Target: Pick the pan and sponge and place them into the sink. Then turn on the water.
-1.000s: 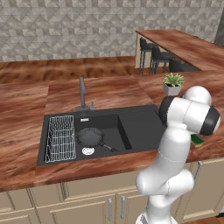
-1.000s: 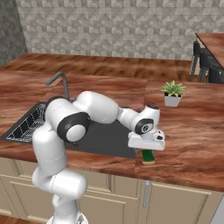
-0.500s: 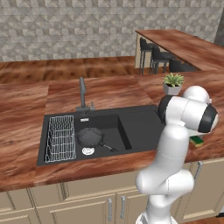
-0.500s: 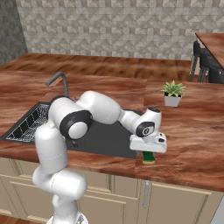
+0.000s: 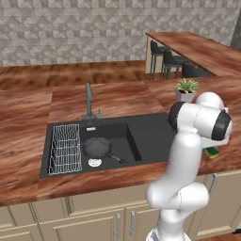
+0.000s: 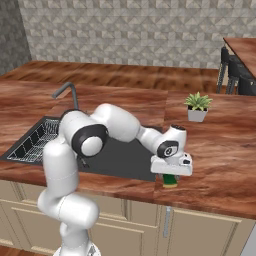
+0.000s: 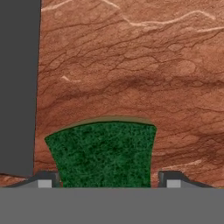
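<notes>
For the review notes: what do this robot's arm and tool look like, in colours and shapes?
The arm is made of glossy white, rounded tubular links with dark grey to black joint caps. The tool has a boxy white body with a small dark round detail on the wrist above it, and two small grey fingertips. No cables or markings are visible.

The pan (image 5: 97,148) is seen inside the sink (image 5: 150,134) basin at frame centre-left, beside a wire rack (image 5: 65,148). The sponge (image 5: 212,153) is partly visible at the right edge, behind the arm, on the counter (image 5: 28,136).
</notes>
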